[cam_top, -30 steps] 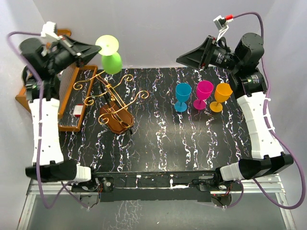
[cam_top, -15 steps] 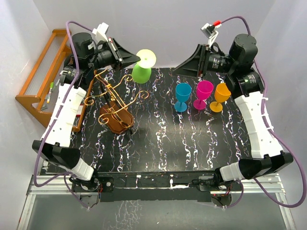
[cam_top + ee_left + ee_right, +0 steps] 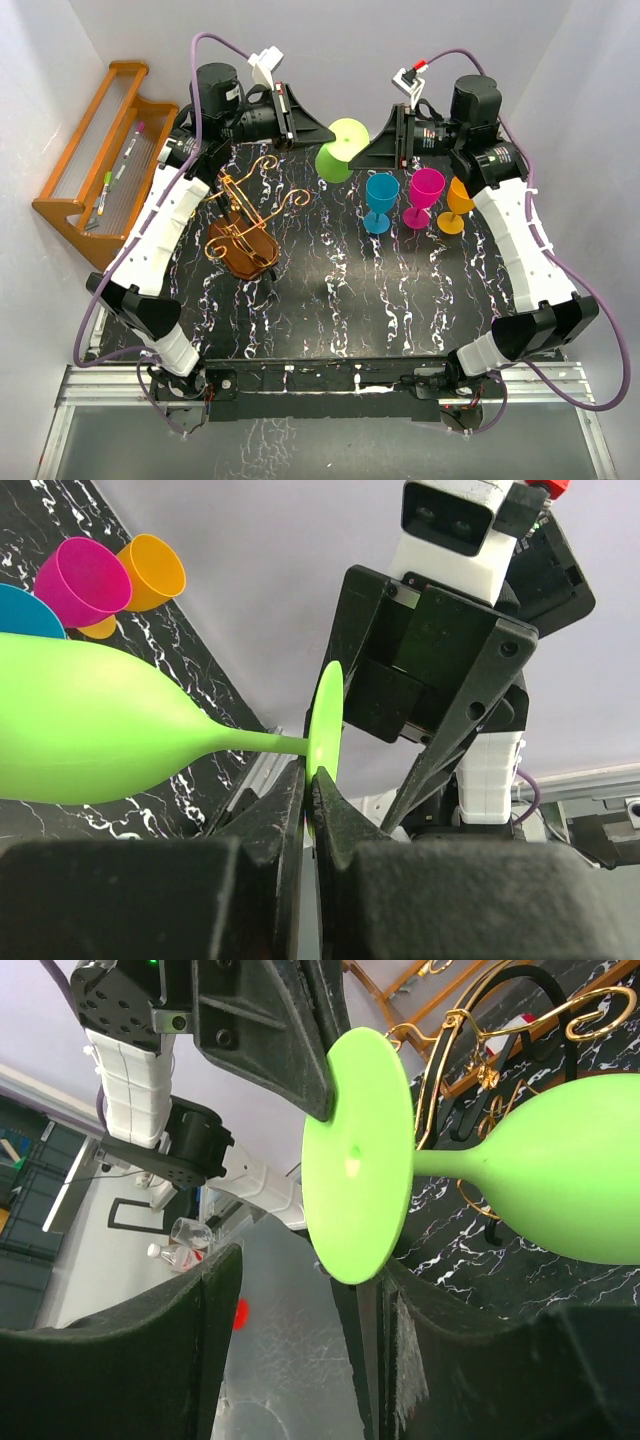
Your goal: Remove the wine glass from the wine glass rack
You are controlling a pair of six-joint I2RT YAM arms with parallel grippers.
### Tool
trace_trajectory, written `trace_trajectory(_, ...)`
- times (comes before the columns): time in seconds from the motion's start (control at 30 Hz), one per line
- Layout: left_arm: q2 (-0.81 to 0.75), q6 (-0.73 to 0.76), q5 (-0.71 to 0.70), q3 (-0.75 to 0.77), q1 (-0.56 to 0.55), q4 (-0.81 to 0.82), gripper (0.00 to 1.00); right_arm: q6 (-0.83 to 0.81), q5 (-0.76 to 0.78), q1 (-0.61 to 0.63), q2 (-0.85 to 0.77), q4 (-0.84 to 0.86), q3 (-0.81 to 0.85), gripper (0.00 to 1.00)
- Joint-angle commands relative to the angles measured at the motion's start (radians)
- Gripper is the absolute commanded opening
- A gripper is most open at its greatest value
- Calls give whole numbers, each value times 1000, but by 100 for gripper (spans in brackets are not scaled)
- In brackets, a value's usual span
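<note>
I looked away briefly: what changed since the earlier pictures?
The left gripper, shut on the foot of the green wine glass, carried it rightward past the wine glass rack. The right gripper swung left, open jaws now flanking that foot. The rack, blue glass, pink glass and orange glass stayed put.

Left tool [image 3: 308, 785] pinched closed faces right tool [image 3: 300, 1300], spread wide, arms raised.

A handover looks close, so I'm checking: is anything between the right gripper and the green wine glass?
Nothing visible. The right gripper, jaws open, faces the foot of the green wine glass across bare air. The left gripper pinches that foot's edge from the far side; the rack and three cups stand off the line.
</note>
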Motion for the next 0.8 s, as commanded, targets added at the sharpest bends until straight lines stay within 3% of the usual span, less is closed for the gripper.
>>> trace_trajectory(0.0, -19, 25, 43, 44, -12, 19, 0, -26, -1, 3, -6, 10, 53, 51)
trace_trajectory(0.33, -24, 40, 83, 47, -45, 9, 0, -44, 41, 4, 29, -12, 92, 42)
trace_trajectory(0.4, -27, 40, 92, 48, -49, 11, 0, -56, 68, 5, 35, -25, 103, 34)
trace_trajectory(0.5, -33, 52, 90, 49, -49, -3, 0, -94, 125, 5, 30, -46, 111, 10)
trace_trajectory(0.57, -40, 68, 49, 44, -49, -33, 0, -143, 202, 6, 10, -57, 100, 8)
trace_trajectory(0.63, -65, 78, -26, 28, -49, -75, 24, -227, 310, 6, -27, -74, 71, 8)
trace_trajectory(0.77, -101, 60, -173, 18, -49, -149, 46, -452, 547, 9, -146, -58, -64, 8)
